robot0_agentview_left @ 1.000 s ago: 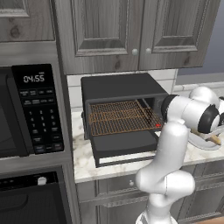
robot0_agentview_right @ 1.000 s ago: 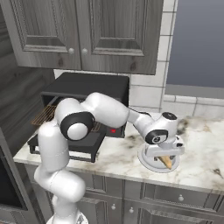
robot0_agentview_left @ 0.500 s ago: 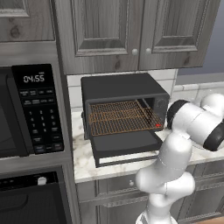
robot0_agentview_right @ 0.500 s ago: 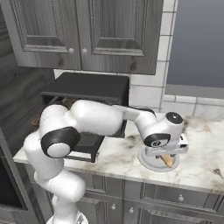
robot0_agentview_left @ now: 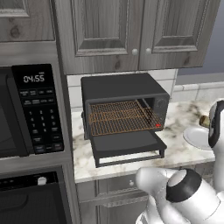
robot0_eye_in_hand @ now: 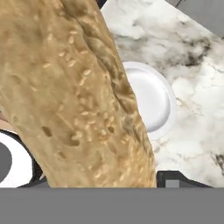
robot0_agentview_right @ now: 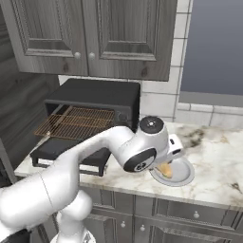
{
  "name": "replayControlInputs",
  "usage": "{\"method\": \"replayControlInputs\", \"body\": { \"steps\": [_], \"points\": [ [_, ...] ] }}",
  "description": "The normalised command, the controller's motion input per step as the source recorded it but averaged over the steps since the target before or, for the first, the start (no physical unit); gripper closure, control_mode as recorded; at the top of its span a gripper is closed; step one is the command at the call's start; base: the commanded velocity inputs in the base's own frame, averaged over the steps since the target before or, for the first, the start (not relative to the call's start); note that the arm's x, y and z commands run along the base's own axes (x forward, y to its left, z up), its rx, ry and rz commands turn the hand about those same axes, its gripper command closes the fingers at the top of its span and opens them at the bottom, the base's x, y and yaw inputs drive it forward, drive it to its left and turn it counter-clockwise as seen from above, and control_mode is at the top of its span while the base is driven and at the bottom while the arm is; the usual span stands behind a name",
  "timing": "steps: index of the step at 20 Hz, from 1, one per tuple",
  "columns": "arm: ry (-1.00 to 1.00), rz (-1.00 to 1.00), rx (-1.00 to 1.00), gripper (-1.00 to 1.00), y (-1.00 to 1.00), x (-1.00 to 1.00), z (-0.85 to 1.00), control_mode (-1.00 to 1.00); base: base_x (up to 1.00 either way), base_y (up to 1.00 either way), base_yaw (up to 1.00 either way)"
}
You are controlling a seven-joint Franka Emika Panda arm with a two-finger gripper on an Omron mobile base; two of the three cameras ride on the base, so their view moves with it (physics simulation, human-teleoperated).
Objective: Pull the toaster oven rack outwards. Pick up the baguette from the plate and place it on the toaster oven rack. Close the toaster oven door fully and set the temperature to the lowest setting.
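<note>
The claw apparently pinches the baguette (seeded crust) above the plate.

Grey wood cabinets hang above a marble bench, with a black microwave at left and white tiled wall behind.

Rough seeded baguette; glossy plate; marble counter.

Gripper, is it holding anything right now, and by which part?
The gripper is closed on the baguette, lifted clear of the plate. Which part of the loaf it grips cannot be told; the bread hides the contact.
</note>
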Motion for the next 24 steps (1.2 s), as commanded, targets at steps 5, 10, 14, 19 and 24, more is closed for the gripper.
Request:
{"method": "replayControlInputs", "body": {
  "steps": [5, 10, 14, 19, 24],
  "points": [
    [0.00, 0.08, -0.29, 1.00, 1.00, -0.36, 0.72, -1.00, 0.00, 0.00, 0.00],
    [0.03, 0.11, -0.07, 1.00, 1.00, -0.03, 0.88, -1.00, 0.00, 0.00, 0.00],
    [0.06, 0.13, 0.00, 1.00, 1.00, 0.01, 0.49, -1.00, 0.00, 0.00, 0.00],
    [0.00, 0.14, 0.12, 1.00, 0.90, 0.13, 0.06, -1.00, 0.00, 0.00, 0.00],
    [-0.01, 0.09, 0.24, 1.00, 0.29, 0.30, 0.00, -1.00, 0.00, 0.00, 0.00]
  ]
}}
